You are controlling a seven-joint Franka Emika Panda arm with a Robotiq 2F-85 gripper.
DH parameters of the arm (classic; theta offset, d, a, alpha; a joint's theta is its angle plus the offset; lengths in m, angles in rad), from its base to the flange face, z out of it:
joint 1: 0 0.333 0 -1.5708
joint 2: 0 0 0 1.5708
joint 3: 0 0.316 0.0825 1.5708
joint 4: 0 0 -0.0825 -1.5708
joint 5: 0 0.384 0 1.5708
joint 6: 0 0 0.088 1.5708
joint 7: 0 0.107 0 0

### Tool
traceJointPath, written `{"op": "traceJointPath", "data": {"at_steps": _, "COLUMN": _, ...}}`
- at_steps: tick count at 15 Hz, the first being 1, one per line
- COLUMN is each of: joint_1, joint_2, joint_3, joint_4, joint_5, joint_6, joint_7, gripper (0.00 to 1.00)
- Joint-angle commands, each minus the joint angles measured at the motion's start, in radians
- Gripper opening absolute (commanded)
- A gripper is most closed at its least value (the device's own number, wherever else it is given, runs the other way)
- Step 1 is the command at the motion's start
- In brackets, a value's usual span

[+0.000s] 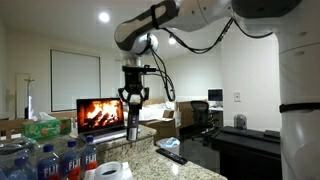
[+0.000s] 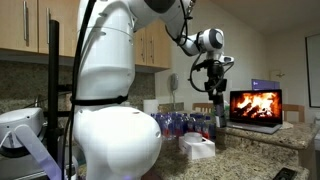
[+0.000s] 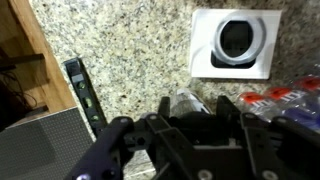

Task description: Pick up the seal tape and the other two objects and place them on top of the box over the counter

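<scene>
You have a cluster of clear, blue-labelled water bottles (image 1: 50, 160), a green cardboard tissue box (image 1: 45, 127) and an open laptop with a fire on its screen (image 1: 100, 115) standing around your work spot. In an exterior view the arm's bulky white body (image 2: 110, 120) hides much of the light speckled granite-look counter (image 3: 130, 50). In the wrist view the small white seal tape roll (image 3: 238, 38) sits on the low, flat, pale grey-white box (image 3: 203, 60), well apart from the jaws. The flat black remote-like item (image 3: 85, 92) lies near the counter's edge on the opposite side. The slim dark upright cylinder with a lighter bottom end is held up in your black gripper (image 1: 133, 107), and in the wrist view its pale lower end shows between the fingers. The jaws are parted around its dark upper end and pinch it.
</scene>
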Motion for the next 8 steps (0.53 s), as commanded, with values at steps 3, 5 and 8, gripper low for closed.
{"op": "traceJointPath", "data": {"at_steps": 3, "joint_1": 0.094, "joint_2": 0.013, "joint_3": 0.139, "joint_4": 0.028, "joint_5": -0.029, "joint_6": 0.035, "joint_7": 0.231, "gripper": 0.26}}
{"op": "traceJointPath", "data": {"at_steps": 5, "joint_1": 0.117, "joint_2": 0.056, "joint_3": 0.166, "joint_4": 0.056, "joint_5": -0.047, "joint_6": 0.055, "joint_7": 0.338, "gripper": 0.26}}
{"op": "traceJointPath", "data": {"at_steps": 8, "joint_1": 0.143, "joint_2": 0.106, "joint_3": 0.176, "joint_4": 0.091, "joint_5": -0.045, "joint_6": 0.022, "joint_7": 0.430, "gripper": 0.26}}
